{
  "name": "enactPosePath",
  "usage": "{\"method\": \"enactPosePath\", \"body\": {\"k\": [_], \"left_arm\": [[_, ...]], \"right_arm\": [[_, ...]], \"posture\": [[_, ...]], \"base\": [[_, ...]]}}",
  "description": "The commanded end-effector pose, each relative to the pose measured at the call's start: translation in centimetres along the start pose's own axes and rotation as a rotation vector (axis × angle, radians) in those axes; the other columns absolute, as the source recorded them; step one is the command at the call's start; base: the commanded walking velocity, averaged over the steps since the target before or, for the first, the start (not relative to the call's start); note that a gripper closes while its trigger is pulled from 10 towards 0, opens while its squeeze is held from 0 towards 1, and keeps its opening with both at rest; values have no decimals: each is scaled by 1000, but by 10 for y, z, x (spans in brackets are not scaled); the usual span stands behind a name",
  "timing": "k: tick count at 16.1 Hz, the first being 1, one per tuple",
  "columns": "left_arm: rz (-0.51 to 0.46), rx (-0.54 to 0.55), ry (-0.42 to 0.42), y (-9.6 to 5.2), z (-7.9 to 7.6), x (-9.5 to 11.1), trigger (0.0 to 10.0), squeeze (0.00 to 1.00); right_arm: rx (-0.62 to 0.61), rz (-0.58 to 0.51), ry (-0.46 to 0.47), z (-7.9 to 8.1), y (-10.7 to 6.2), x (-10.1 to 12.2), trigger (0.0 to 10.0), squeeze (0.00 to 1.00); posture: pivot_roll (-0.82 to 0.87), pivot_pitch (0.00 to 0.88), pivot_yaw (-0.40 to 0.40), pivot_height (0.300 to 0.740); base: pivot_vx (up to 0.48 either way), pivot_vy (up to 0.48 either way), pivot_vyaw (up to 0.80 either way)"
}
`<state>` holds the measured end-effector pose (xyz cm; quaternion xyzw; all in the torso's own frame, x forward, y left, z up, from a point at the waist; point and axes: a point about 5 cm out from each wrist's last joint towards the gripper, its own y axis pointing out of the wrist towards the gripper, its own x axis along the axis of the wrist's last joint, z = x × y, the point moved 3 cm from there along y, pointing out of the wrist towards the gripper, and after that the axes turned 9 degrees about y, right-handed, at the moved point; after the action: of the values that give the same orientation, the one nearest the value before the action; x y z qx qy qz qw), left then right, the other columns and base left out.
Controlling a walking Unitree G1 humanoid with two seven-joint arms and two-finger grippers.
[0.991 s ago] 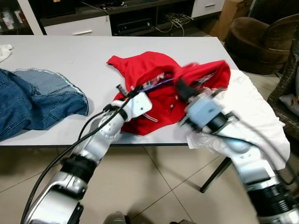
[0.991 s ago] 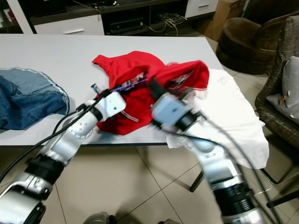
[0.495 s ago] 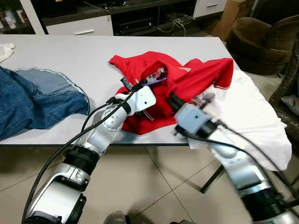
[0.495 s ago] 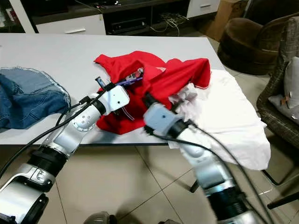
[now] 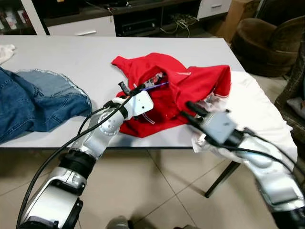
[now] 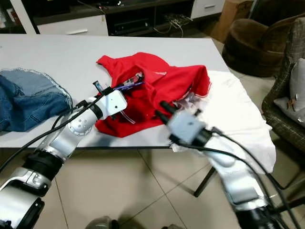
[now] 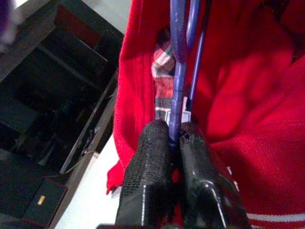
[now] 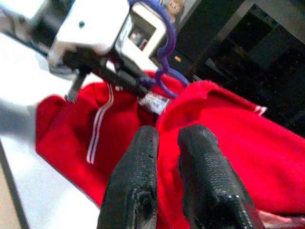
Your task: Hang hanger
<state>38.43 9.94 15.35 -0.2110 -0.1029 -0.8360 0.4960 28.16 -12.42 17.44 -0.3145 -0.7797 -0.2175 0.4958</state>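
A long pale grey table (image 5: pixel 71 62) stood on a floor of large beige tiles (image 5: pixel 157 191), with a low dark media unit with white drawers (image 5: pixel 81 26) behind it and a brown rounded armchair (image 5: pixel 267 40) beyond its far right corner. Taking the crumpled red polo shirt (image 5: pixel 176 90) near the table's front right as the landmark, a heap of blue denim jeans (image 5: pixel 33 100) lay well to its left on the table, and a white cloth (image 5: pixel 257 114) lay just right of it, touching it and hanging over the table's right end.

The thin purple plastic hanger (image 7: pixel 183 57) lay at the shirt's open collar, its looped wire running up against a checked red-and-white lining inside the neck. In the left wrist view it looked glossy and slim, with a small pale clip where the strands met. The shirt itself was bunched, with white stripes on its near edge.

The left gripper (image 7: pixel 175 138) was at the shirt's near left side, its two black fingers pressed together on the hanger's stem. The right gripper (image 8: pixel 164 143) hovered at the shirt's front right edge, above the table's near rim, its fingers close together with only a narrow gap and nothing between them, pointing toward the hanger and the left gripper's white housing.
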Motion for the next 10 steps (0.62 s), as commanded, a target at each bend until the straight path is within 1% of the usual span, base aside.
{"method": "enactPosePath", "body": {"k": [1,2,3,4,10], "left_arm": [[-8,12,8,1,2,1,10000,71],[-13,13,7,1,2,1,10000,71],[-38,7,11,1,2,3,10000,67],[-81,-11,34,-1,-1,6,10000,59],[-81,-11,34,-1,-1,6,10000,59]], "right_arm": [[18,-12,15,-1,-5,6,10000,0],[17,-16,28,-3,-9,9,10000,0],[-8,-17,18,-10,-11,10,10000,0],[-30,1,-54,-21,-11,12,10000,0],[-30,1,-54,-21,-11,12,10000,0]], "posture": [[21,4,15,740],[16,6,16,740],[13,7,18,740],[13,7,18,740],[13,7,18,740]], "base": [[0,0,0],[0,0,0],[0,0,0],[0,0,0],[0,0,0]]}}
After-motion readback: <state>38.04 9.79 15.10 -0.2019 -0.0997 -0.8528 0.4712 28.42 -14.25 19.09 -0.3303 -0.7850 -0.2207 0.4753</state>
